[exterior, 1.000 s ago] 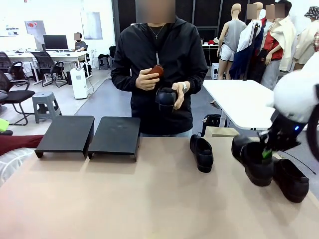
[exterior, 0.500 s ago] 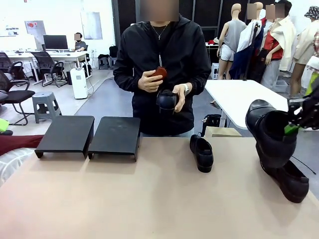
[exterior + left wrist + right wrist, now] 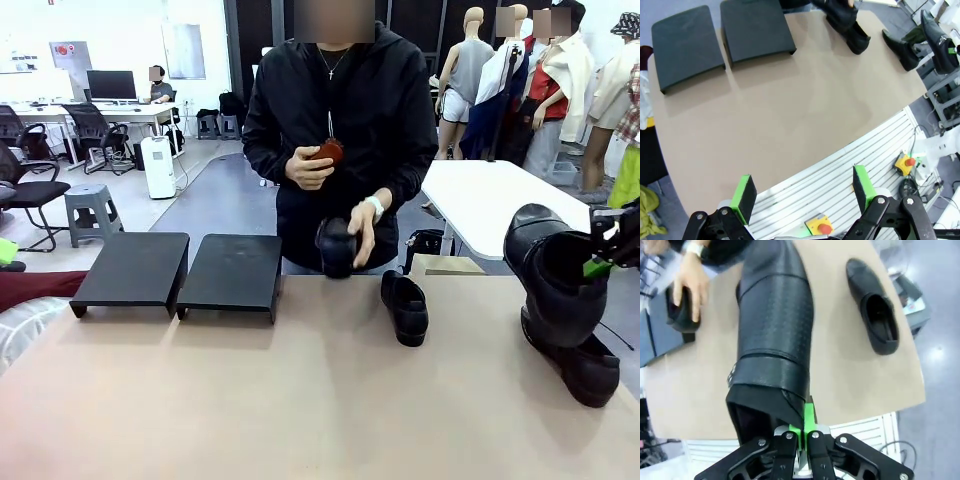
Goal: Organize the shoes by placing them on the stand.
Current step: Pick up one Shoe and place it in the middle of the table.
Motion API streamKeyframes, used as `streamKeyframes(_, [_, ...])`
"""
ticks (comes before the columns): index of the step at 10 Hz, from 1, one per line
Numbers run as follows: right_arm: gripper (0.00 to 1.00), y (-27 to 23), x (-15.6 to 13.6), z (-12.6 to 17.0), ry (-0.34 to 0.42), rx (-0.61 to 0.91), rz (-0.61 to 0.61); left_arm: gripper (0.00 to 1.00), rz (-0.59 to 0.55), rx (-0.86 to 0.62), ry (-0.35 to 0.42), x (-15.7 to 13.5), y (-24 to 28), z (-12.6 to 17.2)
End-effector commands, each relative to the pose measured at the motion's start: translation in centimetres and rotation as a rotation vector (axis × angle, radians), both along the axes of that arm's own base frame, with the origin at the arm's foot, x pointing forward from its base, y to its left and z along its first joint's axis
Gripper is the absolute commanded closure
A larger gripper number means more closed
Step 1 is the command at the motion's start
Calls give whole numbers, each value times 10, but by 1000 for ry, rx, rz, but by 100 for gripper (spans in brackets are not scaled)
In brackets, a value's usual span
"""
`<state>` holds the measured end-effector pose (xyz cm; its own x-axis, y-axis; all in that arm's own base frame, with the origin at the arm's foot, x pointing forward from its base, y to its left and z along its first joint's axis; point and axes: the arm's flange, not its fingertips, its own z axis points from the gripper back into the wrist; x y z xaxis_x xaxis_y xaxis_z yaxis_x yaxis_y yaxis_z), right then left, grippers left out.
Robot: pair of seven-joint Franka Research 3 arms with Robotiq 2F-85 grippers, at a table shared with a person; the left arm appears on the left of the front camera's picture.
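Observation:
My right gripper is shut on the heel rim of a glossy black shoe, which hangs toe-up above the table's right end. In the right wrist view that gripper pinches the shoe at its collar. A second shoe lies on the table just under it. Another shoe rests near the table's middle. The person's hand presses one more shoe down at the far edge. The stand's two black platforms sit at far left. My left gripper hangs open, high over the near edge.
The person stands at the far side, holding a small reddish-brown object in the other hand. A white table stands behind at the right. Bare tabletop stretches between the stand and the shoes.
My right gripper has risen and shifted right, lifting the shoe well above the table. The person has lowered the shoe in hand down to the far table edge.

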<state>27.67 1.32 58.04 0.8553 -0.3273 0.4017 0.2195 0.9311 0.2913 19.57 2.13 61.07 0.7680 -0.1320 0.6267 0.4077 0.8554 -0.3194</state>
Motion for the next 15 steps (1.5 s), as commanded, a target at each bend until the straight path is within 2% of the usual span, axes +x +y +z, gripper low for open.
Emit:
streamKeyframes(1, [100,56,21,6,-121,-54,184,0,-20,-13,-6,0,2,1])
streamKeyframes(2, [100,77,26,10,-125,-113,224,0,-20,-13,-6,0,2,1])
streamKeyframes(3, [100,65,24,13,-117,-95,228,0,-20,-13,-6,0,2,1])
streamKeyframes(5, [100,-8,-11,7,-63,9,148,0,-20,-13,-6,0,2,1])
streamKeyframes(7, [100,-70,-46,-14,-104,187,26,0,-20,-13,-6,0,2,1])
streamKeyframes(8, [100,-72,-51,-21,-138,205,8,0,-20,-13,-6,0,2,1])
streamKeyframes(10, [100,-54,-44,-20,-163,186,55,0,-20,-13,-6,0,2,1])
streamKeyframes(12, [100,-13,-21,-14,-138,141,99,0,-20,-13,-6,0,2,1])
streamKeyframes(14, [100,68,11,-11,-182,164,221,0,-20,-13,-6,0,2,1])
streamKeyframes(15, [100,118,30,-19,-193,181,236,0,-20,-13,-6,0,2,1])
